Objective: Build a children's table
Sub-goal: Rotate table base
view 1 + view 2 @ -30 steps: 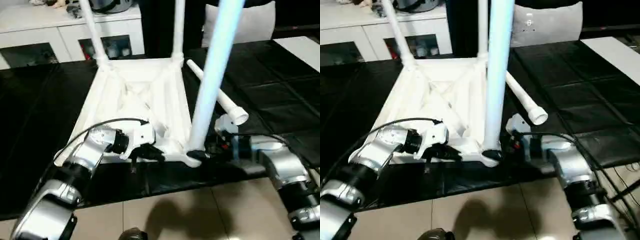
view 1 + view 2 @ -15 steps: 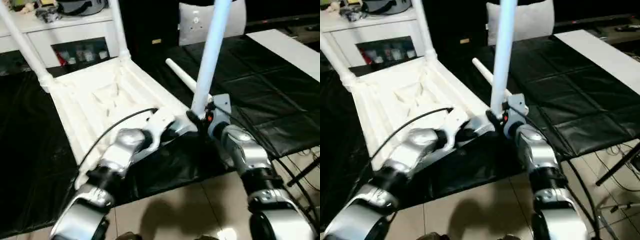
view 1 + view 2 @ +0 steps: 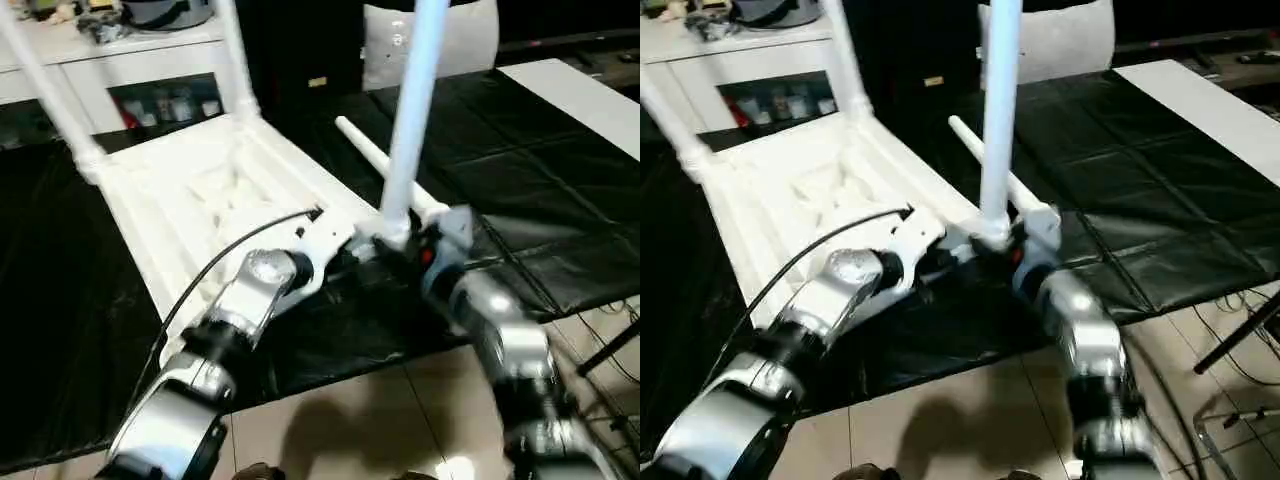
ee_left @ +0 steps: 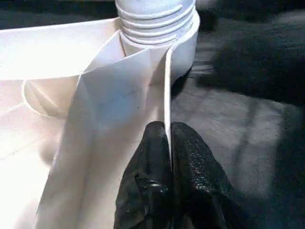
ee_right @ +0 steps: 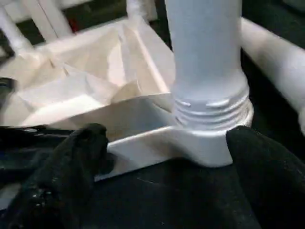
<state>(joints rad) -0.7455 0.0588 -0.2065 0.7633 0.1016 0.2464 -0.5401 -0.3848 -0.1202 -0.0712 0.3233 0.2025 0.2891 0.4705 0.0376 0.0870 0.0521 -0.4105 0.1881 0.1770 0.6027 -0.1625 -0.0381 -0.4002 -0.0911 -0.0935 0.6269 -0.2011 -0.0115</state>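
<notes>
The white table top (image 3: 200, 190) lies upside down on the black-covered surface, ribbed underside up. Two legs (image 3: 235, 60) stand in its far corner sockets, and a third leg (image 3: 410, 120) stands in the near right socket (image 5: 209, 143), its threads still showing. A fourth leg (image 3: 365, 155) lies loose on the cover behind it. My left gripper (image 4: 164, 143) is shut on the top's thin rim just beside that socket. My right gripper (image 5: 171, 157) is open, its black fingers (image 5: 81, 157) spread on either side of the socket's base.
A white cabinet with glass doors (image 3: 130, 90) stands behind the table top. A white cushion (image 3: 460, 40) and a white board (image 3: 580, 100) lie at the back right. The work surface's front edge runs just under my grippers, with tiled floor (image 3: 380, 420) below.
The camera swung right a second ago. Since half a second ago the near leg stands a little straighter, and my right forearm has shifted toward the near right. The left gripper keeps its hold.
</notes>
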